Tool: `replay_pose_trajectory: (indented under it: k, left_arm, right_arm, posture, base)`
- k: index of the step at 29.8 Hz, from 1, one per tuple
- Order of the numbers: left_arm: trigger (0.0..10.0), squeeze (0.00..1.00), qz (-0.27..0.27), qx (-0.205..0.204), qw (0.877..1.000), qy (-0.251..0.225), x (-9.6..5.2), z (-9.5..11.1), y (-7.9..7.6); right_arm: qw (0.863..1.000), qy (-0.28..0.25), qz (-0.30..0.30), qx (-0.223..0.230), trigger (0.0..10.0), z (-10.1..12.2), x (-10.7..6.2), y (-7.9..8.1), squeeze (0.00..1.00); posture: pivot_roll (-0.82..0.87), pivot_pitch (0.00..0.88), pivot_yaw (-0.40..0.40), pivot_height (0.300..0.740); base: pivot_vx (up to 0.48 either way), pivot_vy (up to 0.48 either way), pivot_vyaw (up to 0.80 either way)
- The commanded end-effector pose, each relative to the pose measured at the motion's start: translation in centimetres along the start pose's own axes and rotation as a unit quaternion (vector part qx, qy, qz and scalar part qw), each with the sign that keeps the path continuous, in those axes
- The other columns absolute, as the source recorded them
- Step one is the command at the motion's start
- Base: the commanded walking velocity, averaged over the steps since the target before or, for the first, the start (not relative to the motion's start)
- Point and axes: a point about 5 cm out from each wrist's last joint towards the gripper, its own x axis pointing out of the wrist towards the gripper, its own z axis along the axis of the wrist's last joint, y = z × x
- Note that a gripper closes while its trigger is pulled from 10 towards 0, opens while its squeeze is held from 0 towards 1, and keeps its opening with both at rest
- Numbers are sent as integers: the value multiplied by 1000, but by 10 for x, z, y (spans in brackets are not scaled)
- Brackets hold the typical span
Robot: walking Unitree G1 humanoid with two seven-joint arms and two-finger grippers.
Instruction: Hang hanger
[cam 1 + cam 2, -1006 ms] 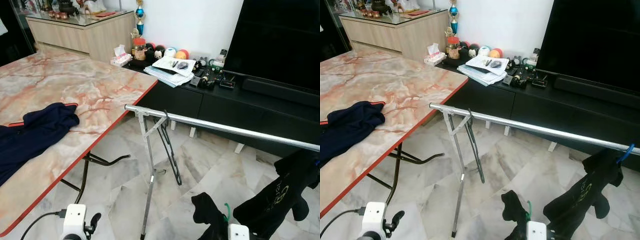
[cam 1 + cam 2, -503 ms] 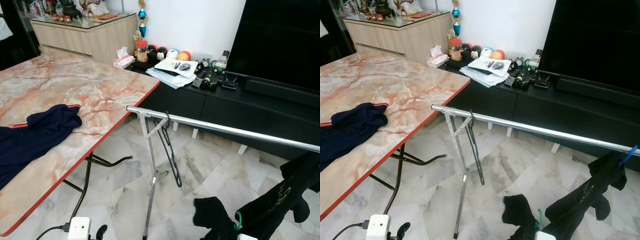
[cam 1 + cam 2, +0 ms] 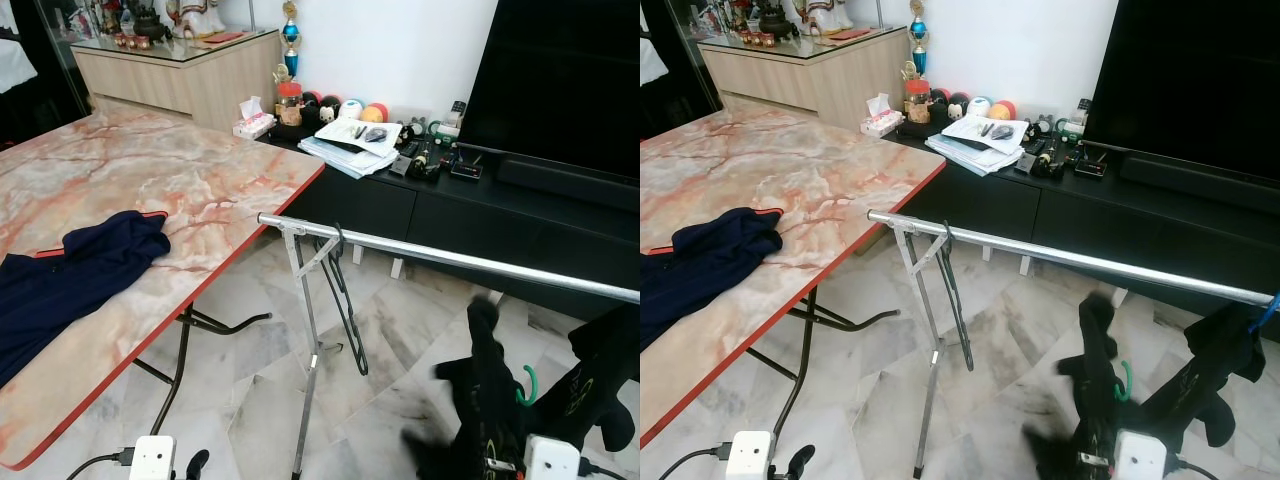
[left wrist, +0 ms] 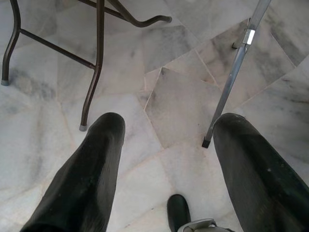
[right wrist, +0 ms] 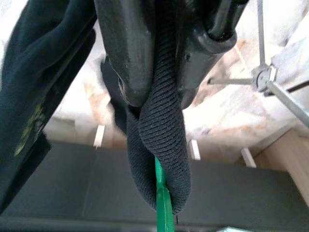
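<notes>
With the black garment (image 3: pixel 1102 385) raised on its green hanger (image 3: pixel 1127 381) below the near side of the silver rail (image 3: pixel 470 262), we are in the lift toward the rail, we judge. Our right gripper (image 5: pixel 157 63) is clamped hard on the ribbed collar, and the green hanger neck pokes out past it in the right wrist view; we grip there, likely, so the hook stays free to catch the rail. The hook sits well below the rail, toward its right part, so the hanging is not yet done. Our left gripper (image 4: pixel 164 159) hangs idle low on the left, its fingers spread wide over the marble floor (image 4: pixel 178 101), holding nothing. Now the count: one empty black hanger (image 3: pixel 345 300) already hooked at the rail's left end beside the stand leg (image 3: pixel 308 370), one more black garment (image 3: pixel 1205 375) on a blue hook (image 3: pixel 1268 308) at the far right, so two black garments here, ours included. One navy garment (image 3: pixel 70 275) lies on the marble table (image 3: pixel 200 180) at left, probably waiting its turn.
</notes>
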Motion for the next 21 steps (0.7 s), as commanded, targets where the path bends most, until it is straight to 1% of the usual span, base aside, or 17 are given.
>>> replay_pose_trajectory:
  k: [1,3,5,8,10,13,16,17,21]
  left_arm:
    - [10000,0,10,-4,1000,4,-2,-2,7]
    - [10000,0,15,-4,1000,-4,-3,0,9]
    - [10000,0,15,-4,1000,-7,-3,1,9]
    - [10000,0,17,-9,999,-30,-3,8,8]
    - [10000,0,16,-10,999,-40,-2,11,5]
    - [10000,0,16,-12,999,-45,-1,14,3]
    - [10000,0,21,-17,998,-49,-1,15,3]
    - [10000,0,22,-18,998,-52,-1,17,3]
    - [10000,0,25,-23,997,-64,-2,19,1]
  right_arm:
    - [1000,-23,7,0,10000,10,-3,3,0]
    - [999,-31,3,4,10000,13,-9,3,0]
    - [999,-32,3,3,10000,14,-9,2,0]
    - [999,-40,0,8,10000,19,-12,1,0]
    - [999,-31,-6,11,10000,20,-11,-2,0]
    - [1000,-18,-6,18,10000,19,-10,-3,0]
    - [1000,-18,5,13,10000,20,-10,-2,0]
    - [1000,-19,6,20,10000,21,-10,-2,0]
    - [1000,-20,9,20,10000,24,-9,-2,0]
  posture:
    - [25,0,27,740]
    - [24,0,27,740]
    - [24,0,27,740]
    - [18,0,25,740]
    - [27,0,20,740]
    - [30,0,15,740]
    - [24,0,9,740]
    - [24,0,6,740]
    - [19,0,1,740]
  base:
    - [0,0,0]
    - [0,0,0]
    - [0,0,0]
    - [0,0,0]
    - [0,0,0]
    - [0,0,0]
    - [0,0,0]
    - [0,0,0]
    - [0,0,0]
